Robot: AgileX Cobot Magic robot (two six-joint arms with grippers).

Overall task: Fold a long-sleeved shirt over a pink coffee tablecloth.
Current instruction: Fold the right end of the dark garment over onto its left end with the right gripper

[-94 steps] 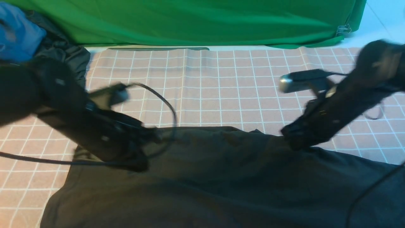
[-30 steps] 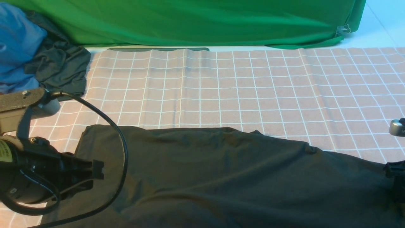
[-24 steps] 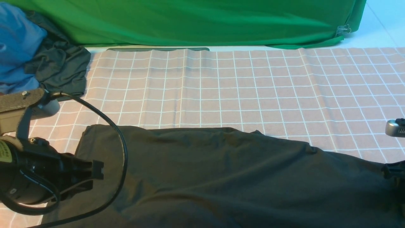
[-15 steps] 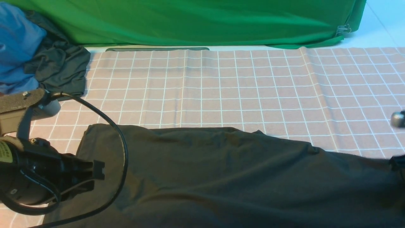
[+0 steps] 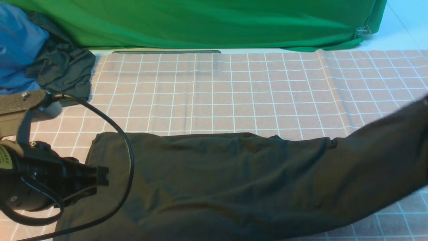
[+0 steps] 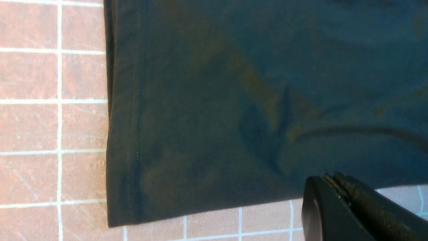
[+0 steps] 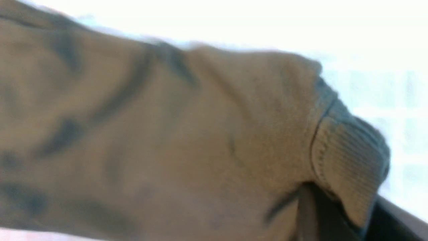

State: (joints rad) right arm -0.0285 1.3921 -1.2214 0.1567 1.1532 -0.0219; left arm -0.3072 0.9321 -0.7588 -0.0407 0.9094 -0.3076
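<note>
At the far left we see a blue garment (image 5: 16, 40) with a dark grey-green garment (image 5: 63, 73) beside it, both at the back corner of the counter, the dark one overlapping the edge of the tablecloth (image 5: 234, 93). Nearer us, the left pincer (image 5: 103, 174) points over the shirt's left edge, with a black cable (image 5: 128, 157) looping above the fabric. In the left wrist view we find this pincer (image 6: 329, 179) pressed together with nothing between its fingers, well to the right of the hem corner; we cannot tell whether it touches the cloth. The shirt (image 5: 217, 180) lies across the near half of the tablecloth, its body flat with soft wrinkles and its hem (image 6: 133, 134) straight along the grid lines. A green cloth (image 5: 200, 23) hangs along the back, with a metal clip (image 5: 362, 31) at its right end. Toward the right, the sleeve (image 5: 378, 144) rises off the tablecloth and runs up out of the front view's right edge. The right pincer is outside that view; in the right wrist view we see the right pincer (image 7: 337, 221) pinching the shirt at its ribbed cuff (image 7: 347, 157), though the picture is blurred.
</note>
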